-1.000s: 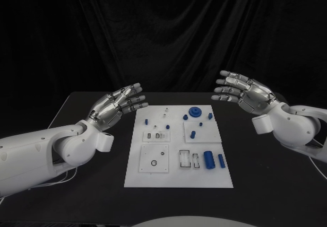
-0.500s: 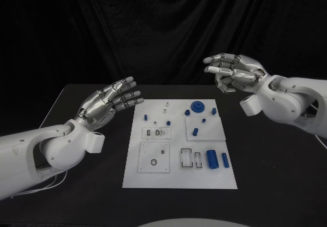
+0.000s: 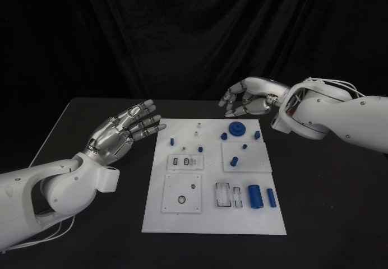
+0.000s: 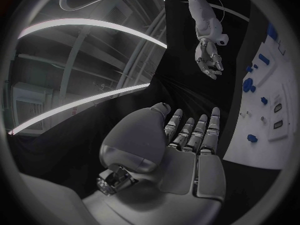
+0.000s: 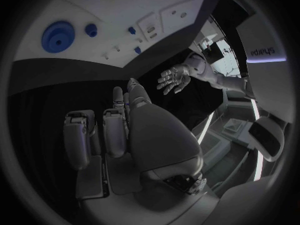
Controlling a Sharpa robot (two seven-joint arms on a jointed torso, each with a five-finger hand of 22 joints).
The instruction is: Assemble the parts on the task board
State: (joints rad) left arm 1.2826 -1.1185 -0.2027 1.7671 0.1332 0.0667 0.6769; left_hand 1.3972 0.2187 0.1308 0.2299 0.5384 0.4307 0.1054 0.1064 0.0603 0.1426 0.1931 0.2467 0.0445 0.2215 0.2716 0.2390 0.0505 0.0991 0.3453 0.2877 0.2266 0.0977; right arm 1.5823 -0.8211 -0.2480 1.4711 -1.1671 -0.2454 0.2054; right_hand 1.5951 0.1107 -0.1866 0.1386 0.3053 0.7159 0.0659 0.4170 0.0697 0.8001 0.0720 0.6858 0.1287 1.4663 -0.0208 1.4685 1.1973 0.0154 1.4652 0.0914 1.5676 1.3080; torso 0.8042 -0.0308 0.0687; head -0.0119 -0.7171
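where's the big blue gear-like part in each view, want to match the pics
Head view: blue gear at the task board's far edge, just below the right hand.
Left wrist view: gear on the board strip.
Right wrist view: gear by the board's edge.
Shared landmark: the small blue peg beside it.

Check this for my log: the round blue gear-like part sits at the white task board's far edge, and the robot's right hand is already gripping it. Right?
Not quite. The round blue gear-like part does sit at the white task board's far edge, but the right hand hovers above it, holding nothing. The head view shows the gap.
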